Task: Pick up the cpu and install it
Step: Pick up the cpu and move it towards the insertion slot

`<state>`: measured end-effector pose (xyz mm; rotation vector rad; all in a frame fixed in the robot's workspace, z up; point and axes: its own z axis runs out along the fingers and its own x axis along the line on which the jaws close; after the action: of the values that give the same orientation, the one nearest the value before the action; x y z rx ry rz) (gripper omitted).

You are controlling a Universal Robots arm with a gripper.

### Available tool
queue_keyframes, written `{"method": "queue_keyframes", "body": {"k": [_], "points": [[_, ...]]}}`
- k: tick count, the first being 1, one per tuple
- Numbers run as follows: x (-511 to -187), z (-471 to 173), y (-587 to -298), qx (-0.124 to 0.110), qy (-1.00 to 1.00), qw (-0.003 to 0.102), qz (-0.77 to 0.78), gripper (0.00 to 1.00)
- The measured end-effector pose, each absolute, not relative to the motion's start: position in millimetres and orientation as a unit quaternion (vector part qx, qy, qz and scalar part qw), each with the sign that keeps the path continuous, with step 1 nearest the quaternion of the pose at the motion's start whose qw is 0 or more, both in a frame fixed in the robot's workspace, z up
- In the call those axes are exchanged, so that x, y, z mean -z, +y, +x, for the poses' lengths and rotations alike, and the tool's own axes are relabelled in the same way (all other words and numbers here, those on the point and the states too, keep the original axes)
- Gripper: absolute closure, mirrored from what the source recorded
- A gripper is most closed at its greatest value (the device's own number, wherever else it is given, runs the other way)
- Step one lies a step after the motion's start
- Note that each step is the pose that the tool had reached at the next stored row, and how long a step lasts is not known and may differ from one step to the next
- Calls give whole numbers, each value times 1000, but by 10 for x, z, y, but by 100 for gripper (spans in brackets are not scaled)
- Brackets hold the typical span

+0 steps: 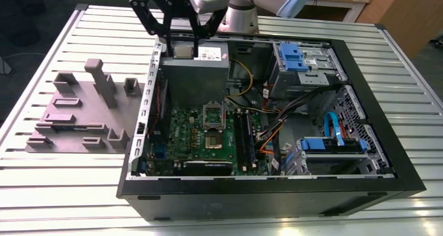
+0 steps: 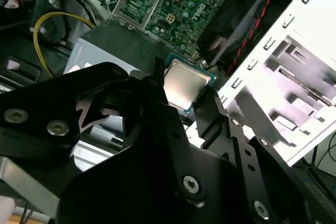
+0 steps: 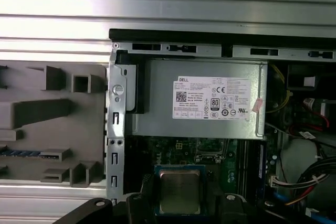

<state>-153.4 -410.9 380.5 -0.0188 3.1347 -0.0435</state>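
Note:
The cpu (image 2: 184, 83) is a small square chip with a silvery top and a thin rim, and my gripper (image 2: 184, 92) is shut on it, one black finger on each side. In the first wrist view the cpu (image 3: 179, 191) hangs between the fingers (image 3: 144, 195) above the green motherboard. The exterior view puts the gripper (image 1: 183, 46) and cpu (image 1: 183, 52) high over the grey power supply (image 1: 195, 72), at the far end of the open computer case (image 1: 277, 194). The motherboard socket (image 1: 213, 123) lies lower in the case, bare, with its frame flipped open.
A grey holder block (image 1: 76, 111) with slots stands on the slatted table at the exterior view's left. Black memory sticks (image 1: 246, 132), loose cables (image 1: 277, 127) and blue drive bays (image 1: 301, 57) crowd the case beside the socket. The case walls rise around the board.

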Motion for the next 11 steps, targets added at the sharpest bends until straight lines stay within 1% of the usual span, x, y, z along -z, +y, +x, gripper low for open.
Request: {"method": "queue_keyframes", "body": {"k": [11], "points": [[-3803, -1176, -4109, 14, 1000, 3, -6, 53]]}}
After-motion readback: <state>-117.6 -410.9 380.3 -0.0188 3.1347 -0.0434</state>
